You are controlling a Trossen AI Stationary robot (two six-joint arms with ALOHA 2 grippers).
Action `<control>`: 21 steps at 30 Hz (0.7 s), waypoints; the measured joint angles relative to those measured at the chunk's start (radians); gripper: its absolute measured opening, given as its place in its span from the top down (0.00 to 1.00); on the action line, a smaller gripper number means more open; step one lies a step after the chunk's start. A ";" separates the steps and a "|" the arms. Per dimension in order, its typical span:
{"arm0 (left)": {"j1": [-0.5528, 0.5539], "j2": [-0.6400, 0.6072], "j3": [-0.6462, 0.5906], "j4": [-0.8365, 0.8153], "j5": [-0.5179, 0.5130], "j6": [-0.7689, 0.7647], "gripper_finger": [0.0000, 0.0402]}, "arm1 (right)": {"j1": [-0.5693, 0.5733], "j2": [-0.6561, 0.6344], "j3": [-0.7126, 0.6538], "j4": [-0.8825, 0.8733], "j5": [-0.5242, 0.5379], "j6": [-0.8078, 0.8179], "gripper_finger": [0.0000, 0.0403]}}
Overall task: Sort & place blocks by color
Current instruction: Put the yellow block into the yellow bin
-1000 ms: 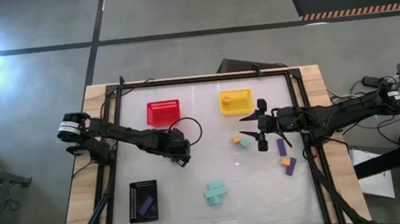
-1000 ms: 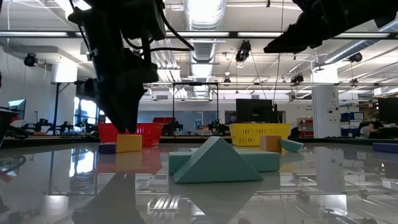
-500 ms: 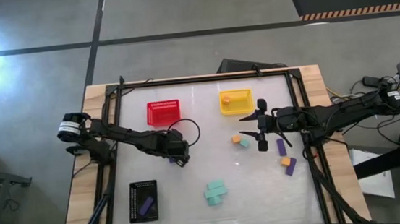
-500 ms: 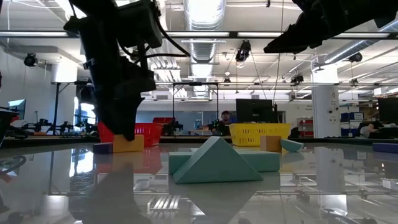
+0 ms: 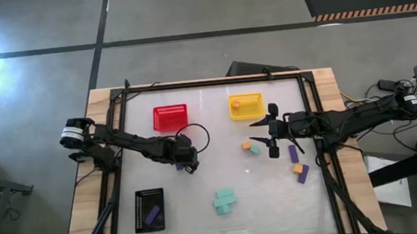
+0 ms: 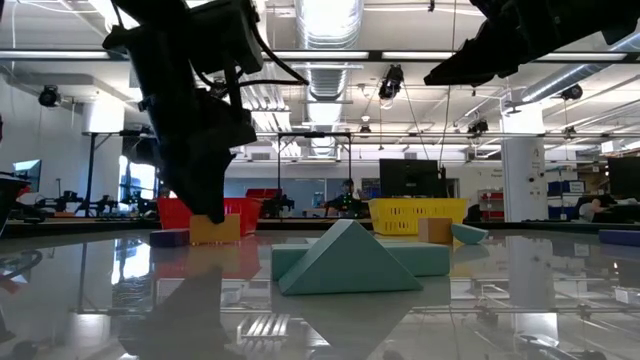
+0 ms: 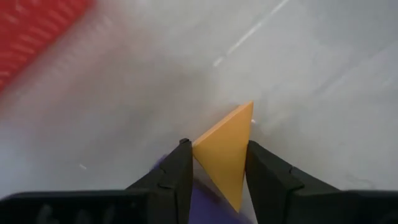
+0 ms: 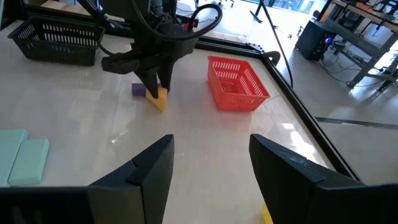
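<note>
My left gripper (image 7: pixel 214 163): low over the worktop (image 5: pixel 221 173), just on the near side of the red basket (image 5: pixel 171 117); its jaws stand one on a corner of the orange wedge (image 7: pixel 227 152) and one on the long face opposite and look closed on it.

Orange wedge: pinched between my left jaws, its sharp tip pointing forward past the fingertips, away from my wrist. From table height its lower edge looks to be at or barely off the worktop; I can't tell which.

Purple block (image 8: pixel 138 89): lies touching or just beside the orange wedge, on the side away from the red basket and under my left jaws.

The relation that matters: the yellow basket (image 5: pixel 245 105), which already holds an orange piece, lies beside the red basket, so I judge the carry runs across the middle of the worktop toward my right arm's side.

My right gripper (image 5: pixel 273 132): hangs just on the near side of the yellow basket, jaws spread wide and empty, with a small orange block (image 5: pixel 246 145) and a teal block (image 5: pixel 254 148) beside it.

Nearer arm: the left one already has the orange wedge; the right one is closer to the yellow basket.
</note>
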 joint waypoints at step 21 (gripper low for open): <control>-0.105 -0.119 0.003 0.935 -0.113 0.844 0.73 | 0.002 0.251 -0.028 0.611 -0.293 -0.131 0.50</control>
